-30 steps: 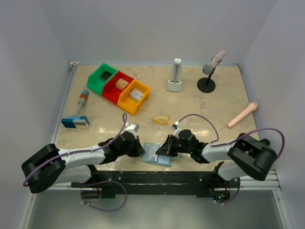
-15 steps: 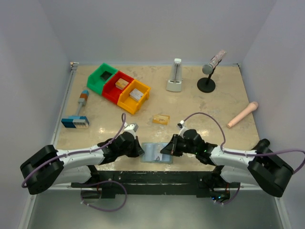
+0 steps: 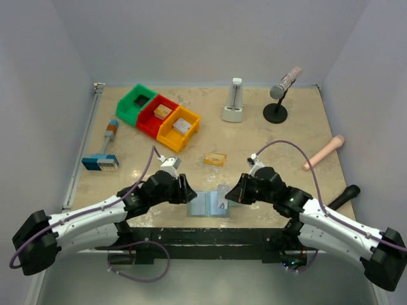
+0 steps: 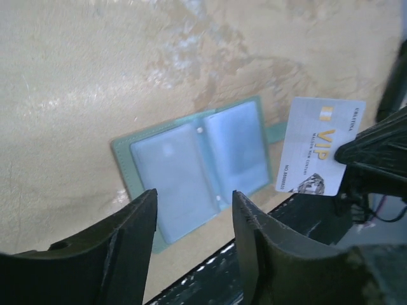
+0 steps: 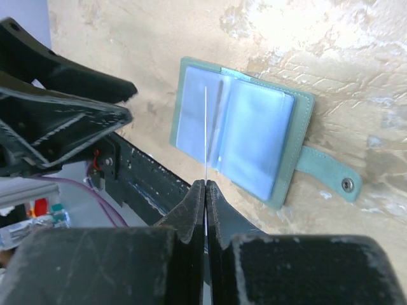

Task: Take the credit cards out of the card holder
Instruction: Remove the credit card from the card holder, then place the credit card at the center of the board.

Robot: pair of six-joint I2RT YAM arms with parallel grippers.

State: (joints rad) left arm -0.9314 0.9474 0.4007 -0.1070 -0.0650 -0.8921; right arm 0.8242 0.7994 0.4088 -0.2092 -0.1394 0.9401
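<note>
One pale credit card (image 4: 321, 146) sits pinched in your right gripper (image 5: 205, 184) over the near-edge card holder (image 5: 254, 133); your left gripper (image 4: 194, 203) gapes empty.

Left gripper (image 3: 188, 194), right gripper (image 3: 231, 198) with card (image 4: 318, 146) flank card holder (image 3: 203, 205); beyond open.
</note>
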